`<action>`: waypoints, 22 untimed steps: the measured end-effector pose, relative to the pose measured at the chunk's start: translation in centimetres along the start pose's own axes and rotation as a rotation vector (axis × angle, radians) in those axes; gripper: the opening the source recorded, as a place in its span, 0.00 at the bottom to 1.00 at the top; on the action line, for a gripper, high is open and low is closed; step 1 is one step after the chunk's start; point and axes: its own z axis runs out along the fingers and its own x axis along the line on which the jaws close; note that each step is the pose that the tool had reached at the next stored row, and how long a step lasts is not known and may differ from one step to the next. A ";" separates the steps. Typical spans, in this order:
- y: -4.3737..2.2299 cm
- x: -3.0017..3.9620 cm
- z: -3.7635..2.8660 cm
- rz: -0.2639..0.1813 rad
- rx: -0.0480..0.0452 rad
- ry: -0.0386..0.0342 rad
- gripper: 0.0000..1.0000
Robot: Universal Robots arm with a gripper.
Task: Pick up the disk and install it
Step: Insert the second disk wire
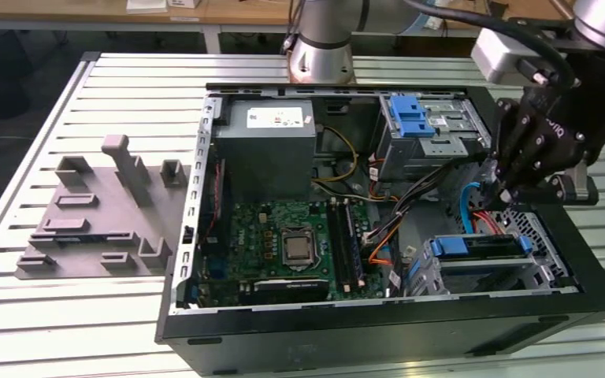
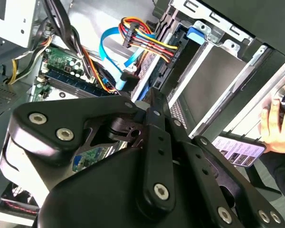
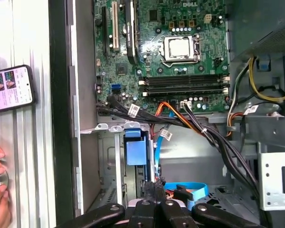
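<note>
Exterior view puts your gripper (image 1: 507,193) at the right of the frame, down among the cables (image 1: 471,206). The jaws are pressed together. The disk (image 1: 473,247) seems to sit in the drive cage (image 1: 550,236), lower right, just beside it. Any move could snag a cable and tug it loose

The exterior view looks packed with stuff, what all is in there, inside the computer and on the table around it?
Computer case: one, black, open, on the slatted table.
Motherboard: one, green, on the case floor.
Power supply box: one, grey, rear of the case.
Drive cage: one, grey with a blue latch, rear corner.
Disk: one, blue-framed, in the front bay.
Fixture plate: one, grey, at the exterior view's left.
Phone: one, beside the case.
Person's hand: one, by the phone.
Gripper: one, black, above the front bay.
</note>
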 end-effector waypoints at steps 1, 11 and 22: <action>0.01 -0.07 -0.19 0.000 0.0000 0.0000 0.11; 0.22 -2.80 -1.08 0.000 0.0014 0.0211 0.11; 0.27 -3.54 -0.95 0.002 0.0041 0.0637 0.17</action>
